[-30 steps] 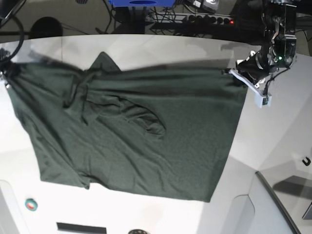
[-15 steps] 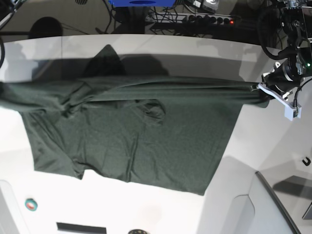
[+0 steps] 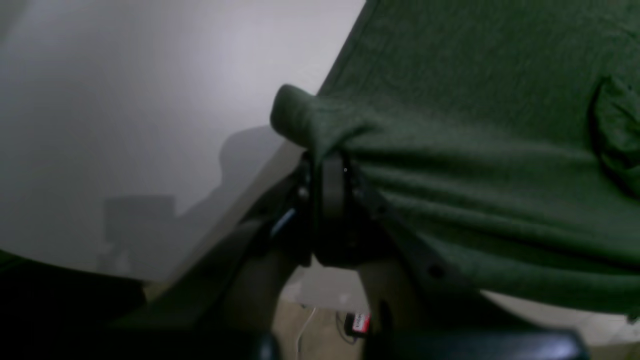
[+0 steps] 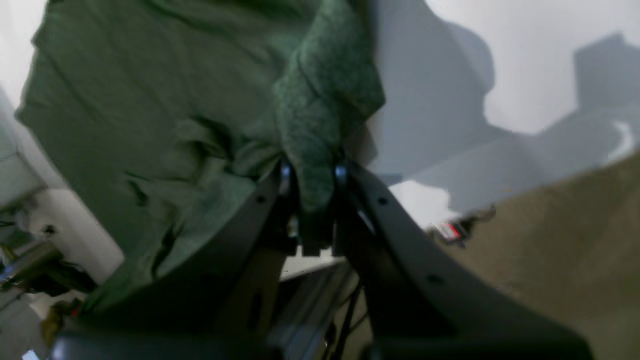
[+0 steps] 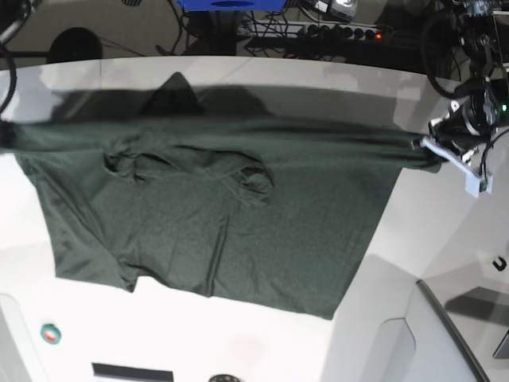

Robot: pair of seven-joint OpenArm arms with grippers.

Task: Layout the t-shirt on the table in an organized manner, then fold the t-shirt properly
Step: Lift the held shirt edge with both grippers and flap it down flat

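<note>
Item 1, shirt (image 5: 215, 231): dark green, short-sleeved, spread over the white worktop (image 5: 413, 231). Its far edge is drawn into a taut band running between the 2 sets of jaws; the body lies on the worktop on the near side of that band. A rumpled patch of folds sits in the upper middle, between both jaws. A dark peak of cloth rises just beyond the band, toward the right jaws' end. The hem nearest the base camera runs on a slant.

Item 2, left gripper (image 5: 429, 147): at the base view's right edge, arm reaching down from above, wrist angled toward the shirt. Jaws pressed together, pinching 1 corner of the shirt (image 3: 450, 125). In the left wrist view a rolled nub of cloth protrudes just past the jaws (image 3: 327, 170), and the fabric stretches away from them in tight ridges, worktop (image 3: 150, 100) behind.

Item 3, right gripper (image 4: 312, 180): at or past the base view's left edge, where the band ends. In the right wrist view the jaws are pinching a bunched wad of shirt (image 4: 150, 125), which stands up between them; the rest of the cloth falls away to one side in loose folds, worktop (image 4: 525, 60) to the other.
</note>
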